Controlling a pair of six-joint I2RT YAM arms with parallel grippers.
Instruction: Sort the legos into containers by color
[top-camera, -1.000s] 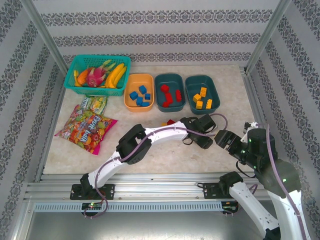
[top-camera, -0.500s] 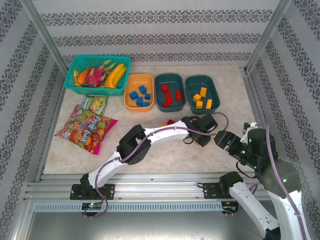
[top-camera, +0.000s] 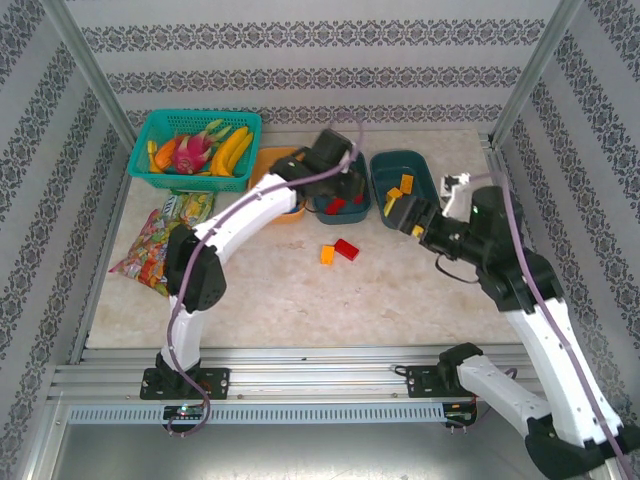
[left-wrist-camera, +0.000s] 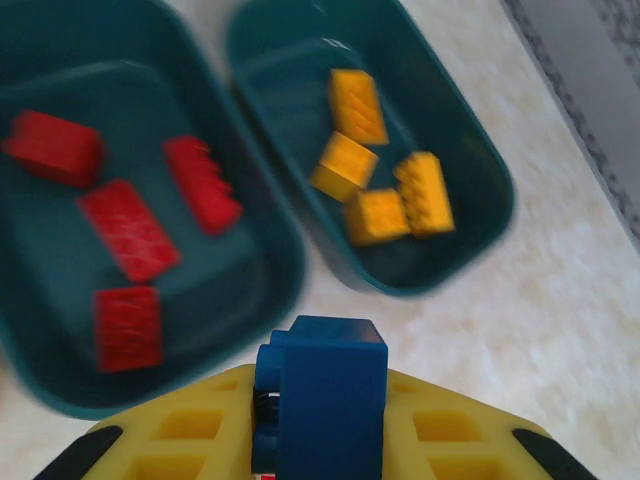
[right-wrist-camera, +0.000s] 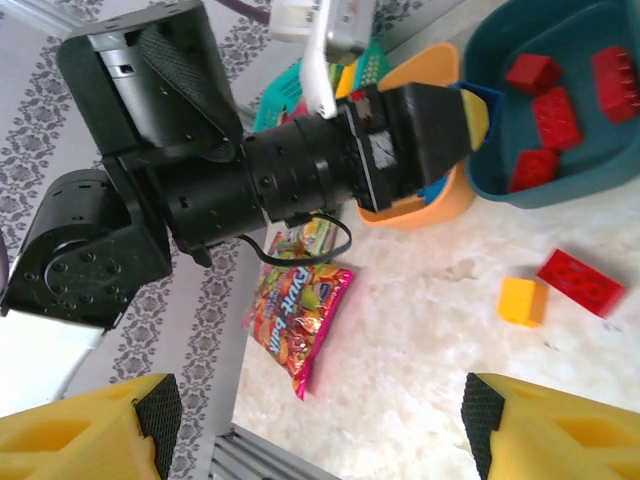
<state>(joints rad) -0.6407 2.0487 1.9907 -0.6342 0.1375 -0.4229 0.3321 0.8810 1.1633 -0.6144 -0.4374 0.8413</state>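
Three bins stand in a row at the top centre of the overhead view: an orange bin (top-camera: 268, 165), a middle teal bin (top-camera: 345, 219) and a right teal bin (top-camera: 388, 165). The arm hides most of the orange bin's contents there. Just below the bins, two loose bricks lie side by side on the table, one yellow brick (top-camera: 327, 254) and one red brick (top-camera: 346, 249). The left gripper (top-camera: 335, 185) hangs over the middle teal bin. The left wrist view makes the count plain: four red bricks (left-wrist-camera: 128, 228) in the middle bin and four yellow bricks (left-wrist-camera: 378, 215) in the right one. It also shows one blue brick (left-wrist-camera: 330, 385) pinched between the yellow fingers at the lower centre. The right gripper (top-camera: 408, 215) sits at the near end of the right teal bin. In the right wrist view its fingers (right-wrist-camera: 90, 430) stand wide apart with nothing between them. That view adds a snack bag (right-wrist-camera: 300, 310) at lower centre. The overhead view shows the fruit basket (top-camera: 195, 150) at upper left.
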